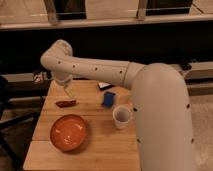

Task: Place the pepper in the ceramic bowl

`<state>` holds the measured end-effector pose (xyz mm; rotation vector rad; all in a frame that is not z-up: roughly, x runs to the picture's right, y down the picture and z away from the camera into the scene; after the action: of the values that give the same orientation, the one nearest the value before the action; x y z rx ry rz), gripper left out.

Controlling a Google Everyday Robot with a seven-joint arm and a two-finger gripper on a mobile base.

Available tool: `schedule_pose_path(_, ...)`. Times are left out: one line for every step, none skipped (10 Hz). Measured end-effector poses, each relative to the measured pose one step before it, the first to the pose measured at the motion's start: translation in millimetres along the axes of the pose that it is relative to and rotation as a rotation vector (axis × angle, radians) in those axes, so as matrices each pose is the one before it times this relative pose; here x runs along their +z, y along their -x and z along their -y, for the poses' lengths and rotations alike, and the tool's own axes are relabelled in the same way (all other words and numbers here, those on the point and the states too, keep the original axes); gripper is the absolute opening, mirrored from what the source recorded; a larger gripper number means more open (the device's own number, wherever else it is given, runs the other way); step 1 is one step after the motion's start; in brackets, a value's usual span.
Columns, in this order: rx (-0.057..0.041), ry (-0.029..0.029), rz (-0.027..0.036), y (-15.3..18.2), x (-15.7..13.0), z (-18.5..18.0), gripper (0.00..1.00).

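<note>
Pepper (66,103) lies on the wooden table (100,150), just behind the orange bowl (68,132) and apart from it. Your gripper (69,92) hangs well above the pepper without holding it; whether it is spread or closed you cannot tell.

The ceramic bowl (68,132) sits on the wooden surface (105,149). The pepper (65,103) lies flat on the wood just behind the bowl, apart from its rim. The tool (69,92) hangs behind the bowl too, a little farther back than the pepper; it is well above the pepper. The white arm (100,72) reaches it from the bowl's right. A white cup (121,116) stands upright to the bowl's right, and a blue block (108,98) rests farther back on that side.
</note>
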<state>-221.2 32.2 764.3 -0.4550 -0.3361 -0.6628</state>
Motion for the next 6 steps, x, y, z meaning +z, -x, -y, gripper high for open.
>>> schedule_pose_path(-0.00011, 0.00116, 0.00248, 4.96, 6.6, 4.78, 0.8)
schedule_pose_path(0.004, 0.00142, 0.00192, 0.74, 7.04, 1.67, 0.8)
schedule_pose_path(0.00347, 0.00172, 0.00229, 2.36, 7.53, 1.86, 0.8)
schedule_pose_path(0.00229, 0.0015, 0.00607, 4.21, 7.02, 2.52, 0.8)
schedule_pose_path(0.00275, 0.00157, 0.00207, 0.54, 2.93, 0.8, 0.8)
schedule_pose_path(-0.00039, -0.00001, 0.00384, 3.94, 4.85, 2.53, 0.8)
